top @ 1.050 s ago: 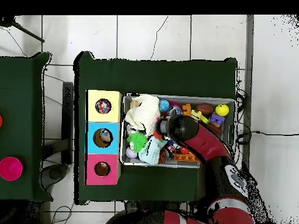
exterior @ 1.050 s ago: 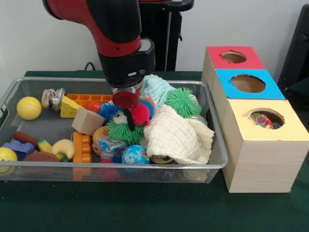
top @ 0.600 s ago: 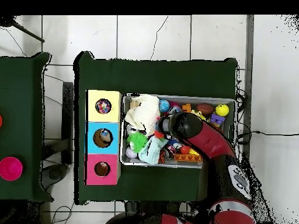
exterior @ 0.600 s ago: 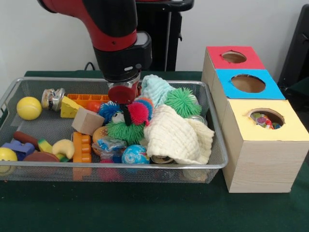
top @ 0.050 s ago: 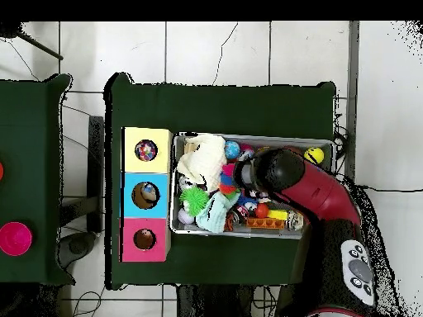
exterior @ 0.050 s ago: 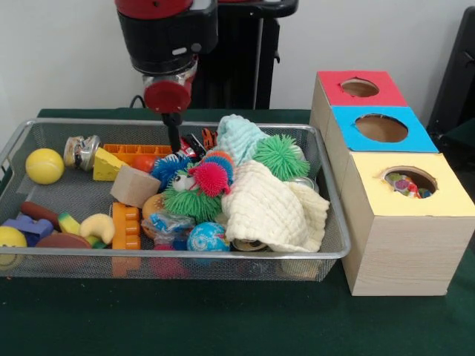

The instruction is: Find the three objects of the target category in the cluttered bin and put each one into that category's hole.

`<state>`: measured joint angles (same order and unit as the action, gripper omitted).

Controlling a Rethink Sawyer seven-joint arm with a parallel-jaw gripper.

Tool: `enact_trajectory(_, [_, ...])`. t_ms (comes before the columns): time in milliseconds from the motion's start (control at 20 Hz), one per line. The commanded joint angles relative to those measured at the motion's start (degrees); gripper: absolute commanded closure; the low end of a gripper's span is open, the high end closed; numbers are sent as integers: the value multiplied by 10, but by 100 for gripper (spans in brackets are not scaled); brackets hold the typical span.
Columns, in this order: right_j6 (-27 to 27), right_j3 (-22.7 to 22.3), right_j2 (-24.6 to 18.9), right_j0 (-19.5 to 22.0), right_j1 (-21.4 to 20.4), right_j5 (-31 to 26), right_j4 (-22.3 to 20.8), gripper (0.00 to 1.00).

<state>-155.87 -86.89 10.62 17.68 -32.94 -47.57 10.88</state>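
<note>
Red and black, the arm has risen over the wire bin [exterior @ 0.050 s ago: 326, 248], and its gripper [exterior @ 0.050 s ago: 174, 139] shows as one thin dark stem below a red disc; whether its fingers are apart or together cannot be told, and nothing is seen held. The tip hangs much higher than the blue spiky ball [exterior @ 0.050 s ago: 168, 169], about midway between the bin's near and far edges. Beside that ball lie a pink spiky ball [exterior @ 0.050 s ago: 210, 178] and a green spiky ball [exterior @ 0.050 s ago: 190, 202], all touching in a clump at the bin's middle. A cream cloth [exterior @ 0.050 s ago: 271, 208] is heaped toward the right edge, with a second green spiky ball [exterior @ 0.050 s ago: 281, 155] and a pale teal cloth [exterior @ 0.050 s ago: 239, 136] behind it. A wooden block [exterior @ 0.050 s ago: 134, 185] and an orange brick [exterior @ 0.050 s ago: 126, 225] sit left of the clump. A yellow ball [exterior @ 0.050 s ago: 44, 165] lies near the left edge. Right of the bin stands a row of three boxes: red-topped box [exterior @ 0.050 s ago: 359, 87], blue-topped box [exterior @ 0.050 s ago: 381, 127], yellow-topped box [exterior @ 0.050 s ago: 409, 182], the last with small objects showing in its hole.
</note>
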Motion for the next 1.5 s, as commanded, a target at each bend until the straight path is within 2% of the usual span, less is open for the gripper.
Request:
enact_trajectory(50, [68,59,-24,57,45,-18,-58,0])
enact_trajectory(250, [113,82,-51,96,87,24,-85,0])
enact_trajectory(500, [156,115,-100,151,139,21,-100,0])
enact_trajectory(850, [120,118,-106,149,141,43,-140,0])
enact_trajectory(1500, [78,151,-110,139,167,49,-172,0])
